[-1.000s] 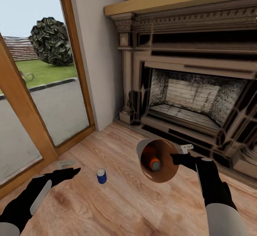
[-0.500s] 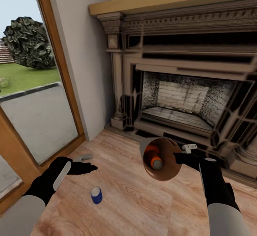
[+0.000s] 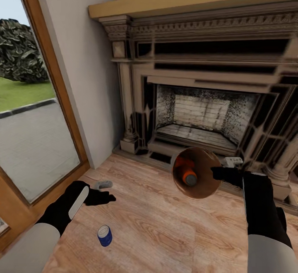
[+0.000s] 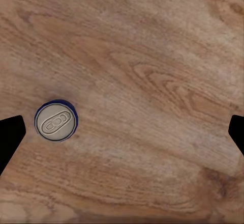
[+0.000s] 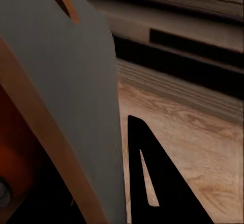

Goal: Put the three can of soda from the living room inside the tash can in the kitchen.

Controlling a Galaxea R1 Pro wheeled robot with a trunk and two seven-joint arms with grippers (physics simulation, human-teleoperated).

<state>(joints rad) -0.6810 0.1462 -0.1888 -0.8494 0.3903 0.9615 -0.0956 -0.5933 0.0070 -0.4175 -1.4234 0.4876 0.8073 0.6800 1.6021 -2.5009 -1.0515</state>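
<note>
**Bin held aloft at the fireplace; blue can upright on the floor**

Right arm: we see it reaching forward and up, its gripper [image 3: 218, 173] clamped on the rim of the tash can [image 3: 199, 182], jaws closed on the wall, one finger [image 5: 152, 183] lying along the grey outside. The bin hangs clear of the wood floor [image 3: 165, 231], tipped so its tan-brown mouth faces us, in front of the brick fireplace [image 3: 198, 116].

Contents: an orange can [image 3: 188, 174] lies inside, silver top toward the mouth; more orange shows behind it, though we cannot tell it apart as a second can.

Left arm: stretched low over the floor near the window [image 3: 29, 111], its gripper [image 3: 106, 191] with jaws spread wide and holding nothing.

Blue can [image 3: 104, 235]: upright on the floor, nearer us than the left gripper and apart from it. From the left wrist camera its silver top [image 4: 56, 121] sits close to one fingertip, untouched.
</note>
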